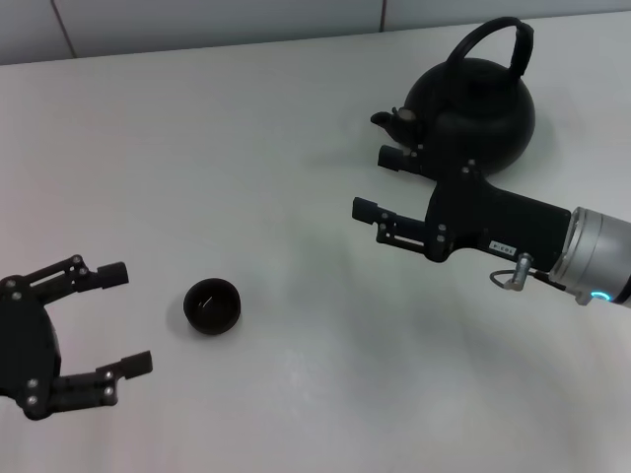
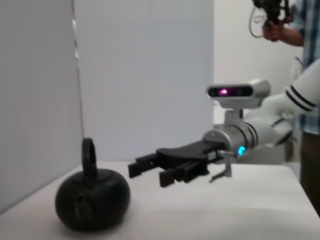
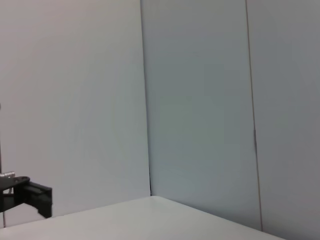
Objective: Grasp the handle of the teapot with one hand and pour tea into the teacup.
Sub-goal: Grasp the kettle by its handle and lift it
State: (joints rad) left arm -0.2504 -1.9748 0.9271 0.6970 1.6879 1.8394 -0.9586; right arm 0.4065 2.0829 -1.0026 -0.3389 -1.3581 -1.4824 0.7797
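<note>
Surface: white table [image 1: 296, 118], bounded on the far side by pale wall panels [image 3: 195, 100].

Landmark: teapot [image 1: 483, 108], seen at the far right of the table in the head view.

Teapot body: round and matte black, seated upright on the table; also seen from the left wrist view [image 2: 92, 200].

Handle: handle [image 1: 498, 44], a thick black hoop arched over the top of the teapot; it is held by nothing. From the left wrist view [image 2: 89, 155] it is seen nearly edge-on, standing upright.

Spout: short spout [image 1: 394, 120], pointed away from the teapot body toward the robot's left.

Long axis: the spout-to-body line is laid roughly across the table, left to right.

Teacup: teacup [image 1: 213, 306], set upright with its mouth up, well apart from the teapot, nearer the robot and to the left of it.

Right gripper: right gripper [image 1: 386, 182], held just on the near side of the teapot, close beside the spout; its fingers are spread wide apart and pointed leftward, and nothing is gripped between them. No contact with the teapot can be confirmed.

Left gripper: left gripper [image 1: 123, 320], kept far from the teapot, just to the left of the teacup; its fingers are spread wide and empty, pointed toward the teacup but apart from it.

Background: a person's arm [image 2: 285, 25] is seen at the edge of the left wrist view.
</note>
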